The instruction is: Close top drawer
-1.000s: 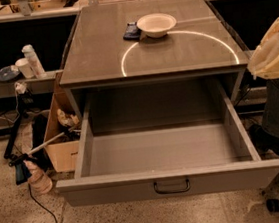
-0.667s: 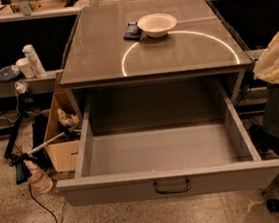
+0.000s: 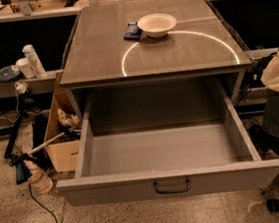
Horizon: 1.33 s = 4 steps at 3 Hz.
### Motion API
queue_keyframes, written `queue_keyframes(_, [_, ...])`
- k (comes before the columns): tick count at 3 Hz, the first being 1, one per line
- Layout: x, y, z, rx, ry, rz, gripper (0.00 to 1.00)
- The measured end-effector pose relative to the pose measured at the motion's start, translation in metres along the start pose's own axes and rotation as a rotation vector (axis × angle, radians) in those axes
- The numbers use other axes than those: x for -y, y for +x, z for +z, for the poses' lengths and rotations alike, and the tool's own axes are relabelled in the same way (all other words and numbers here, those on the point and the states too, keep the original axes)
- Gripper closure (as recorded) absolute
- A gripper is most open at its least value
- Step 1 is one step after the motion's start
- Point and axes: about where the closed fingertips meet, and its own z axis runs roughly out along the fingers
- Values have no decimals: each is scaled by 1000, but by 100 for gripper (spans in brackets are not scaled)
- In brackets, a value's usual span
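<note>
Top drawer (image 3: 113, 189) pulled fully out below worktop (image 3: 173, 54) front edge, nothing inside. Handle (image 3: 172, 186) at front centre, so prob. just needs a straight push in. Bowl (image 3: 157, 24) near back edge, out of the way. Gripper partly in shot at right edge, can't tell its state.

Nothing in the scene can be read: no words, labels, brands, numbers or signs. The front panel of the top drawer (image 3: 113, 190), on the near side, is plain grey. The small dark packet (image 3: 132, 31) just left of the white bowl (image 3: 157, 24), on the far part of the cabinet top, is too blurred to tell any print. The same goes for the white bottle (image 3: 33, 60) on the shelf at the left and the cardboard box (image 3: 62, 153) on the floor. The gripper is partly in view at the right edge.
</note>
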Motion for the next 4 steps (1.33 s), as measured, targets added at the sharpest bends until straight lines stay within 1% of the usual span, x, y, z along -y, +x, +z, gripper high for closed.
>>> queue_keyframes(2, [-23,8,-7,-13,-10,-10,100])
queue_keyframes(4, [-47,22,-22,-35,-11,15,100])
